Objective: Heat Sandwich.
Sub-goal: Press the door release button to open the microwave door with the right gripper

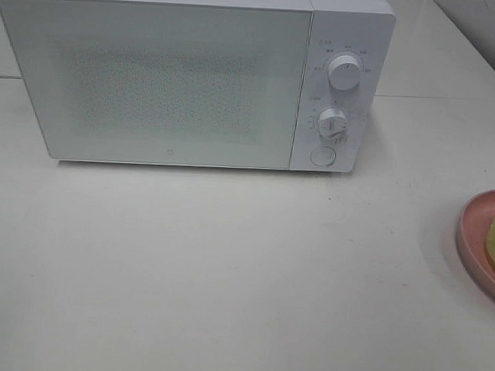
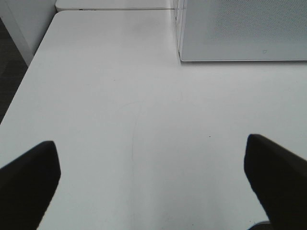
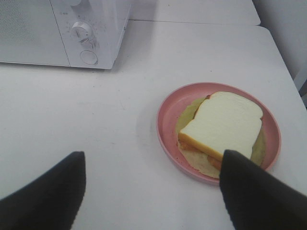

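The white table (image 1: 225,277) carries everything. The white microwave (image 1: 170,71) stands at its far side, and its frosted door (image 1: 153,79) is closed. The control panel runs down the right of the door.

The pink plate (image 3: 168,115) lies on the table in front of the microwave and off to its panel side, well apart from it. In the high view the right edge of the picture cuts through it. The sandwich (image 3: 223,124) lies flat in the plate. It has a white bread slice on top, an orange layer under that, and a pale yellow-green layer spreading out beneath.

The right gripper (image 3: 153,158) hangs over the table on the microwave's panel side, with its jaws spread wide and nothing between them. One finger (image 3: 254,196) covers the plate's near rim in the wrist view. The left gripper (image 2: 149,146) hangs over bare table off the microwave's door-side corner, fully spread and holding nothing.

The panel has an upper knob (image 1: 345,74), a lower knob (image 1: 332,123) and a round button (image 1: 322,156) below them. Grey markings ring both knobs, too small to read. A tiny logo (image 1: 167,157) sits at the door's lower edge and is also unreadable.
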You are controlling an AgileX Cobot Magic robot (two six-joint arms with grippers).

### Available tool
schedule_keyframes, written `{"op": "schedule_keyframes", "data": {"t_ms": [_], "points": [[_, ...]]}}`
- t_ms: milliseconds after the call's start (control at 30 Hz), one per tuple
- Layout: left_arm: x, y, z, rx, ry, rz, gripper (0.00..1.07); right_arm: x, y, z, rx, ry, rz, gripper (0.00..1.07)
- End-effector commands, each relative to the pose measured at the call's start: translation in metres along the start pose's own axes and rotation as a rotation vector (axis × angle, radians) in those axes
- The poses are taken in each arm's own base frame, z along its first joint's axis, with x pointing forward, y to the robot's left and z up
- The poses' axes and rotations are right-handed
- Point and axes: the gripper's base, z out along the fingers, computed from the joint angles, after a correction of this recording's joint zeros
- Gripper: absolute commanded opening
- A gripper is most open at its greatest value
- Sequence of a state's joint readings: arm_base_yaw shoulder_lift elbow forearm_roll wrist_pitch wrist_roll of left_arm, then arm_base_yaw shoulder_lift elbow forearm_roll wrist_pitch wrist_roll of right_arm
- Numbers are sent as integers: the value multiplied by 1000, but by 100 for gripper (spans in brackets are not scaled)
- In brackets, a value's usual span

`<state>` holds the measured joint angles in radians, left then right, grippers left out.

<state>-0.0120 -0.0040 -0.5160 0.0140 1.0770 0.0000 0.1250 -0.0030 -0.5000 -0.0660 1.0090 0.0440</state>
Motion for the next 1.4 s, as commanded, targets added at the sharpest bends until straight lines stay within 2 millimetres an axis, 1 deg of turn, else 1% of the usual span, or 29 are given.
{"op": "schedule_keyframes", "data": {"t_ms": [33,400,500,567,600,667,767,800,867,933,967,1067,1100,1133,1167,1233,1267,1400], "points": [[1,0,-4,-4,-36,0,100,2,-1,-3,9,-36,-4,75],[1,0,-4,-4,-36,0,100,1,0,-3,8,-40,-3,75],[1,0,-4,-4,-36,0,100,-5,0,-7,4,-76,-1,75],[1,0,-4,-4,-36,0,100,-12,0,-8,3,-106,-2,75],[1,0,-4,-4,-36,0,100,-19,0,-4,1,-126,-4,75],[1,0,-4,-4,-36,0,100,-22,1,-2,0,-131,-5,75],[1,0,-4,-4,-36,0,100,-36,1,10,1,-140,-13,75],[1,0,-4,-4,-36,0,100,-36,1,10,1,-140,-13,75],[1,0,-4,-4,-36,0,100,-43,2,16,-1,-141,-16,75],[1,0,-4,-4,-36,0,100,-51,3,28,-3,-122,-19,75],[1,0,-4,-4,-36,0,100,-51,3,28,-3,-122,-19,75],[1,0,-4,-4,-36,0,100,-58,4,44,-7,-104,-23,75],[1,0,-4,-4,-36,0,100,-58,4,44,-7,-104,-23,75],[1,0,-4,-4,-36,0,100,-59,5,48,-8,-98,-24,75],[1,0,-4,-4,-36,0,100,-60,5,57,-11,-86,-26,75],[1,0,-4,-4,-36,0,100,-61,6,66,-13,-78,-28,75],[1,0,-4,-4,-36,0,100,-61,6,66,-13,-78,-28,75],[1,0,-4,-4,-36,0,100,-66,8,88,-20,-81,-33,75]]}}
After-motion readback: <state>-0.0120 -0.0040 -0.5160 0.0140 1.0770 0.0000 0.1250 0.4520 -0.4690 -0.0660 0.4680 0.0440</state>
